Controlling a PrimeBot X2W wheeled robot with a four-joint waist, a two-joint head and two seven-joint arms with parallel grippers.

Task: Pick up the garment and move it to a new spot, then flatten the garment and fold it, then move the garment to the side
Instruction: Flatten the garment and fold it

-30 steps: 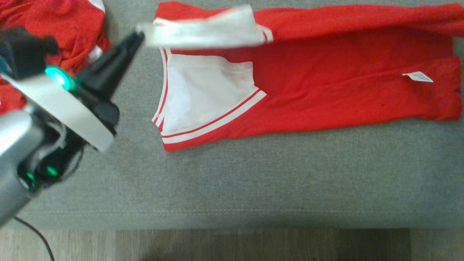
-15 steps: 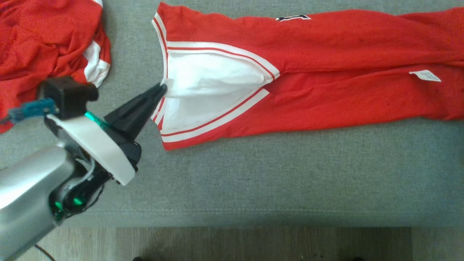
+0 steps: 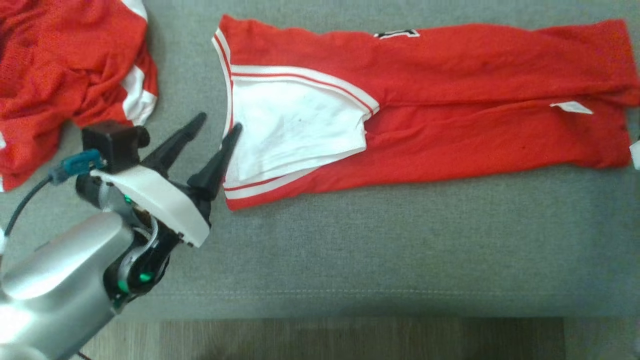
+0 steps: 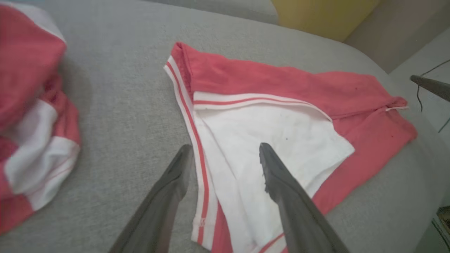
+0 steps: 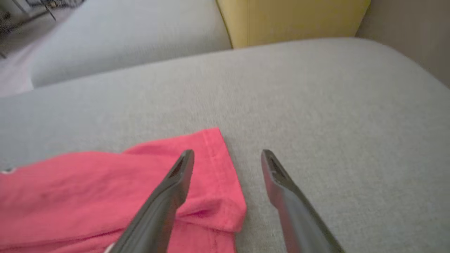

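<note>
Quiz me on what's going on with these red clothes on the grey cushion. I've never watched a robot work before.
1. True or false: the left gripper is clamped shut on the laid-out red garment.
2. What lies on the grey cushion to the robot's left of that garment? A) a crumpled red garment B) a yellow towel C) a blue box
3. Fill in: in the right wrist view, the right gripper has its jaws ___ at the garment's corner.
Key: 1 false, its jaws stand open; 2 A; 3 open.
</note>
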